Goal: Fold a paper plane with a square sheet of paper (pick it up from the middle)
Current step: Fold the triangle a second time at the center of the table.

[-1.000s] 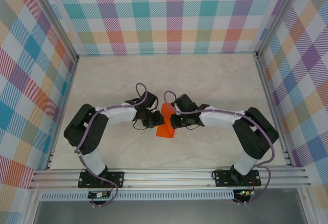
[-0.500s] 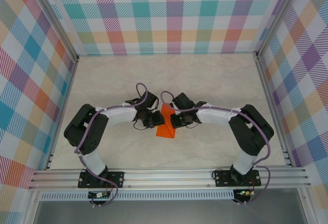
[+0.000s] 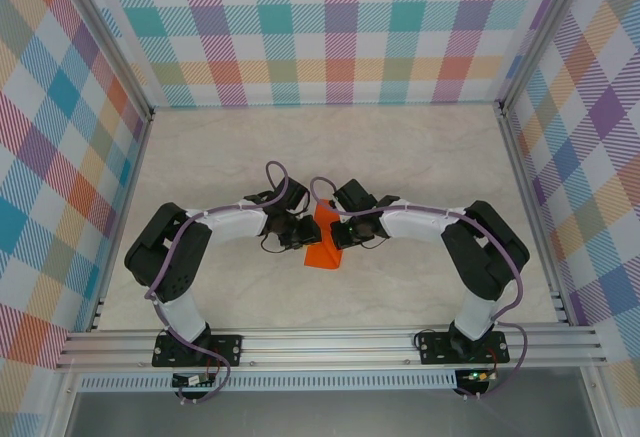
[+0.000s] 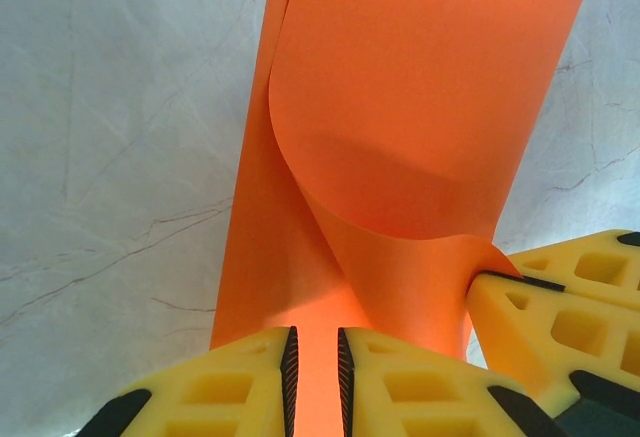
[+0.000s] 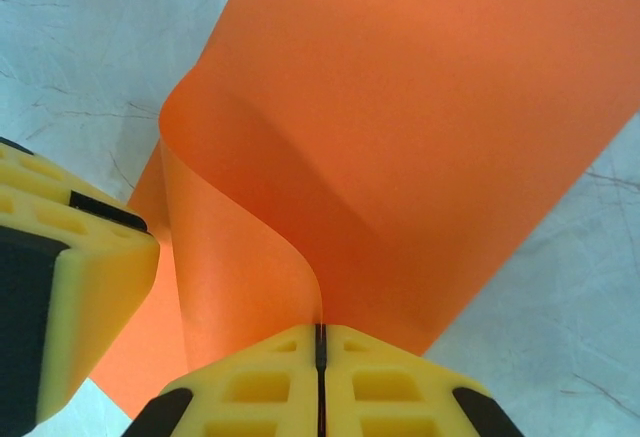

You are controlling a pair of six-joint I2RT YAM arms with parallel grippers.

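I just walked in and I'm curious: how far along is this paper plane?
Early days. Done: the orange sheet is folded in half lengthwise, with a corner of its upper layer curled back. In hand: the right hand pinches its edge; the left hand, fingers slightly apart, is at the flat part. Left: pressing that curl flat, and no pointed nose or wings show yet.

- square sheet of paper (image 3: pixel 324 242): thin, bright orange, plain, no print.
- Lies mid-table (image 3: pixel 420 157), a narrow strip in the top view, running near to far and slightly tilted.
- Lower layer flat on the surface; upper layer folded over it along a straight long edge, only its near corner in a smooth open curl.
- Curled flap's edge sits in the seam of the closed right gripper (image 5: pixel 320 329).
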